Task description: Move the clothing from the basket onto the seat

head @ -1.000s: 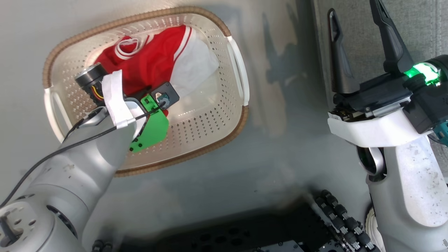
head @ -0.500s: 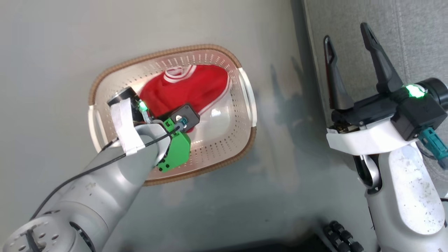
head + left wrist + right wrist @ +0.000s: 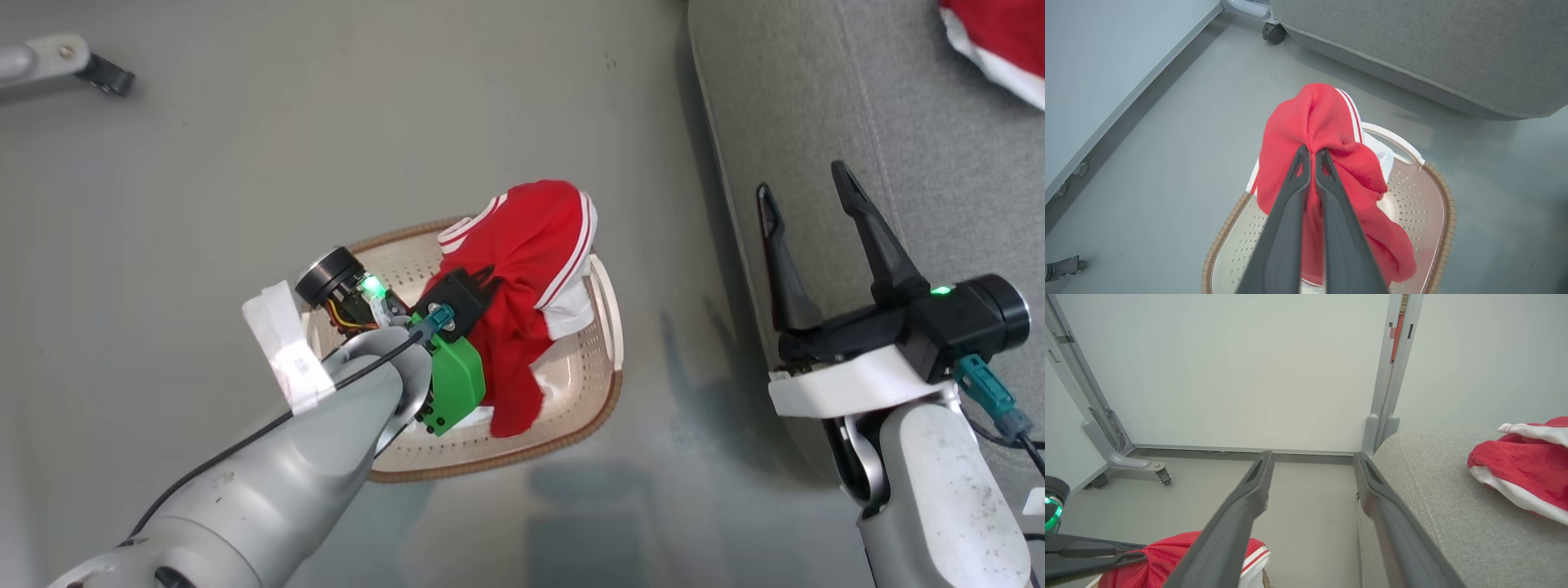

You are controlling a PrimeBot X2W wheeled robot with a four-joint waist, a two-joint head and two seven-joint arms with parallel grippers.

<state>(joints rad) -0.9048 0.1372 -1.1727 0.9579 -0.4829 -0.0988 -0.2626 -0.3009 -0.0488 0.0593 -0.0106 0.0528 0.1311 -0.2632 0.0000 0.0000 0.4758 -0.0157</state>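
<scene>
Above the basket (image 3: 490,467), the left gripper (image 3: 1313,151) pinches a red garment (image 3: 531,253); beside the basket, the right gripper (image 3: 802,181) stands spread wide.

Smooth grey floor (image 3: 326,147) is lying under soft, even light and is carrying faint reflections. Pale partition panels (image 3: 1229,367) are standing along its far edge, with a grey metal post (image 3: 1386,375) rising between two of them. A curved grey foot (image 3: 1118,459) is resting on a small caster (image 3: 1163,476). The grey seat (image 3: 1433,490) is standing near the post.
</scene>
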